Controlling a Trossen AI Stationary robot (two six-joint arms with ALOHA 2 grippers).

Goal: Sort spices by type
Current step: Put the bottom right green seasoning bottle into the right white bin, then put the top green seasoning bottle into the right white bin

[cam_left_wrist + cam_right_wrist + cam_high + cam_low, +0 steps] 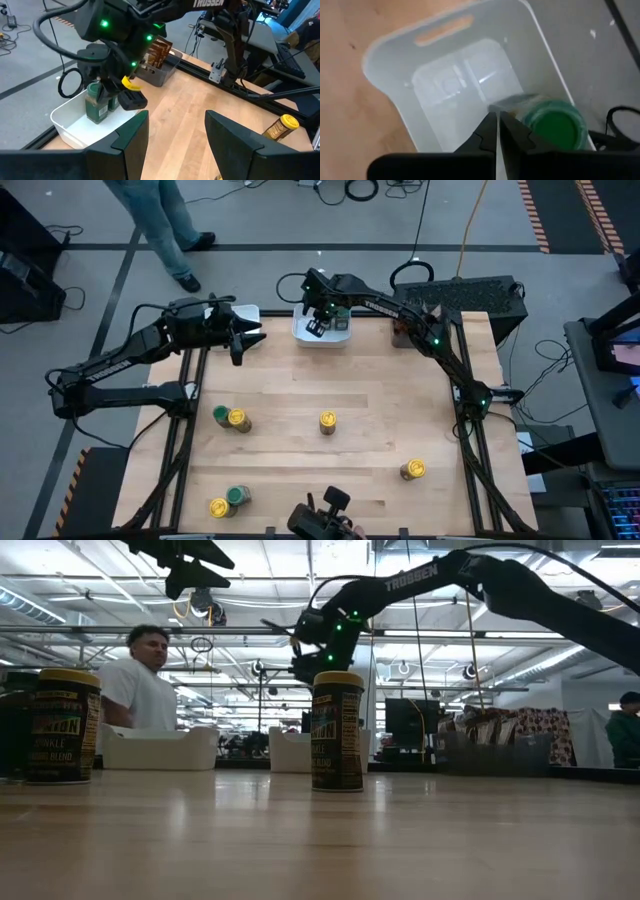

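the right claw [497, 131], pressed together and empty, hovers beside the green-lidded jar [555, 125]: light, stiff, slippery; grip its sides.

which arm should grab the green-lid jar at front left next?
Left, probably. The left gripper is open and empty on that side, nearer the front-left green-lid jar. The right gripper hangs shut over the white tray at the far edge, beside a green-lid jar already inside.
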